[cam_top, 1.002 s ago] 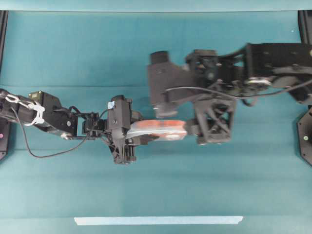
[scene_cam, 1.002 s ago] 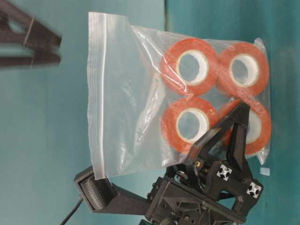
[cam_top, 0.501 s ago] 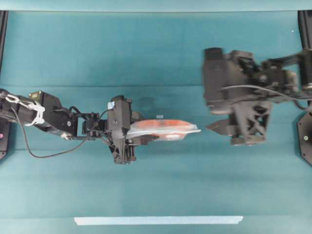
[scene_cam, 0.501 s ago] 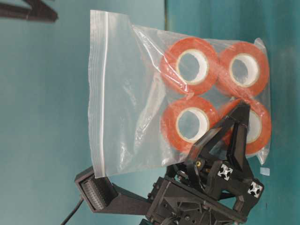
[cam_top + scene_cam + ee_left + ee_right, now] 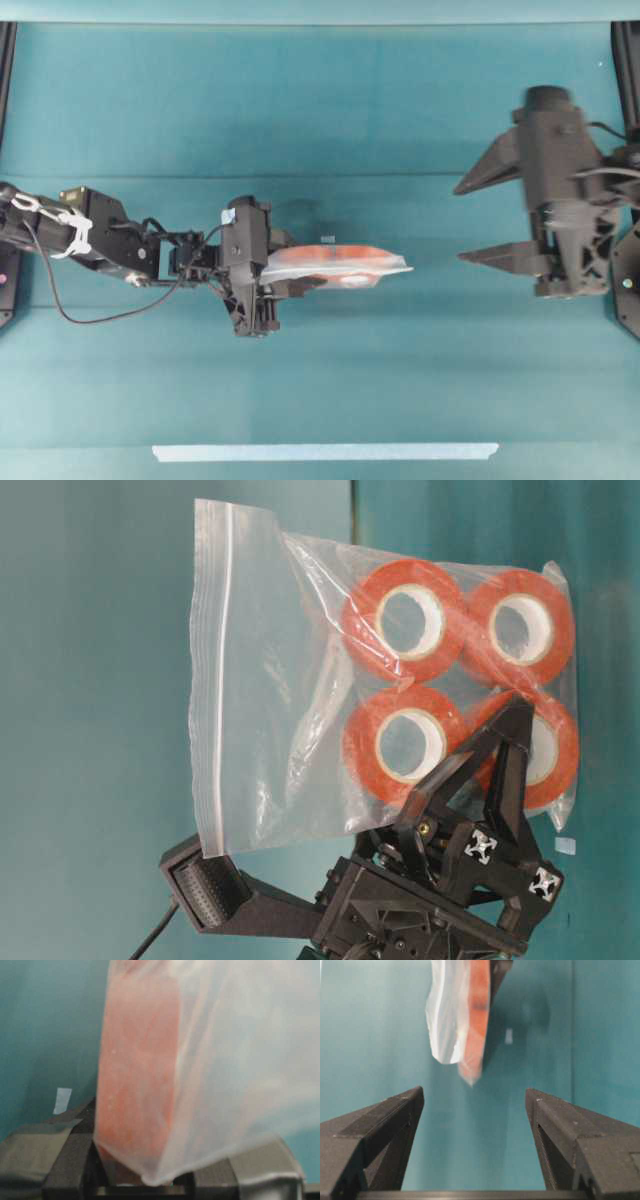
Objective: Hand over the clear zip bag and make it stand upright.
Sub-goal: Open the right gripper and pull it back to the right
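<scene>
Left gripper (image 5: pixel 275 283): fingers pinched on one end of the clear zip bag (image 5: pixel 338 266), at the tape-roll end. In the table-level view the fingers (image 5: pixel 500 770) lie over the lower right orange roll. Right gripper (image 5: pixel 478 220): fingers spread wide, holding nothing, at the right edge of the overhead frame, well apart from the bag.

Surface: teal cloth-like table (image 5: pixel 320 100) filling every view; dark frame posts at the overhead frame's side edges. A pale tape strip (image 5: pixel 325 452) lies along the bottom edge of the overhead frame. A tiny pale tag (image 5: pixel 327 239) sits on the table just above the bag.

Writing: none readable on bag or rolls.

Bag: mid-frame overhead, seen edge-on, long axis running left to right, free end pointing right toward the right gripper. In the table-level view the zip strip (image 5: pixel 210 670) runs down the left edge, with four orange, white-cored rolls (image 5: pixel 405 620) bunched at the right.
</scene>
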Robot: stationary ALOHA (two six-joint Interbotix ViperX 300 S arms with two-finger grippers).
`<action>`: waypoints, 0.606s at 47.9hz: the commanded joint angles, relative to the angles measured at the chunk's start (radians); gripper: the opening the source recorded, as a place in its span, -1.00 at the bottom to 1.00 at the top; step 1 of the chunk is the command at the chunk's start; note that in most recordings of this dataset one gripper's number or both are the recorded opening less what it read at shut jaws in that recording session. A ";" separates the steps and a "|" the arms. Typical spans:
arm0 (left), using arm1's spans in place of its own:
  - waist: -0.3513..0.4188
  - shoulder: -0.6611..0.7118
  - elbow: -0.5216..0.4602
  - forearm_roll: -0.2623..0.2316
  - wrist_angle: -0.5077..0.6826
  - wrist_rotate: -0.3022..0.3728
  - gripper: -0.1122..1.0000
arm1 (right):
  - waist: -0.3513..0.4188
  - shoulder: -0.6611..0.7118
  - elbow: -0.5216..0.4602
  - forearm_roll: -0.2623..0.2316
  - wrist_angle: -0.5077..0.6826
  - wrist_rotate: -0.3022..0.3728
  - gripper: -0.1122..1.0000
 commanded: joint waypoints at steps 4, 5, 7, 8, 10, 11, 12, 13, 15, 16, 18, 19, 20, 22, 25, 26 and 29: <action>-0.003 -0.009 -0.008 0.000 0.008 -0.003 -0.33 | 0.002 -0.026 0.011 0.002 -0.029 0.028 0.73; -0.003 -0.009 -0.008 0.000 0.009 -0.003 -0.33 | 0.002 -0.026 0.014 0.003 -0.031 0.037 0.73; -0.003 -0.009 -0.008 0.000 0.008 -0.003 -0.33 | 0.002 -0.026 0.018 0.002 -0.029 0.046 0.73; -0.003 -0.009 -0.008 0.000 0.008 -0.003 -0.33 | 0.002 -0.026 0.020 0.002 -0.029 0.049 0.73; -0.003 -0.009 -0.008 0.000 0.008 -0.003 -0.32 | 0.002 -0.026 0.023 0.002 -0.029 0.052 0.73; -0.003 -0.009 -0.008 0.000 0.008 -0.003 -0.33 | 0.002 -0.026 0.025 0.002 -0.029 0.054 0.73; -0.003 -0.009 -0.008 0.000 0.008 -0.003 -0.33 | 0.002 -0.026 0.025 0.002 -0.031 0.054 0.73; -0.003 -0.009 -0.008 0.000 0.008 -0.003 -0.33 | 0.002 -0.026 0.026 0.002 -0.031 0.054 0.73; -0.003 -0.009 -0.008 0.000 0.008 -0.003 -0.33 | 0.002 -0.026 0.029 0.002 -0.031 0.055 0.73; -0.003 -0.009 -0.008 0.000 0.008 -0.003 -0.33 | 0.002 -0.026 0.029 0.002 -0.031 0.055 0.73; -0.003 -0.009 -0.008 0.000 0.008 -0.003 -0.33 | 0.002 -0.026 0.029 0.002 -0.032 0.057 0.73; -0.003 -0.009 -0.008 0.000 0.009 -0.003 -0.33 | 0.002 -0.026 0.029 0.002 -0.031 0.057 0.73; -0.003 -0.009 -0.008 0.000 0.008 -0.003 -0.33 | 0.002 -0.026 0.031 0.002 -0.032 0.057 0.73; -0.003 -0.009 -0.008 0.000 0.008 -0.003 -0.33 | 0.002 -0.026 0.031 0.002 -0.031 0.057 0.73; -0.003 -0.009 -0.008 0.000 0.008 -0.003 -0.33 | 0.002 -0.026 0.031 0.002 -0.031 0.057 0.73; -0.003 -0.009 -0.008 0.000 0.008 -0.003 -0.33 | 0.002 -0.026 0.031 0.002 -0.032 0.057 0.73; -0.003 -0.009 -0.008 0.000 0.008 -0.003 -0.33 | 0.002 -0.026 0.031 0.002 -0.035 0.058 0.73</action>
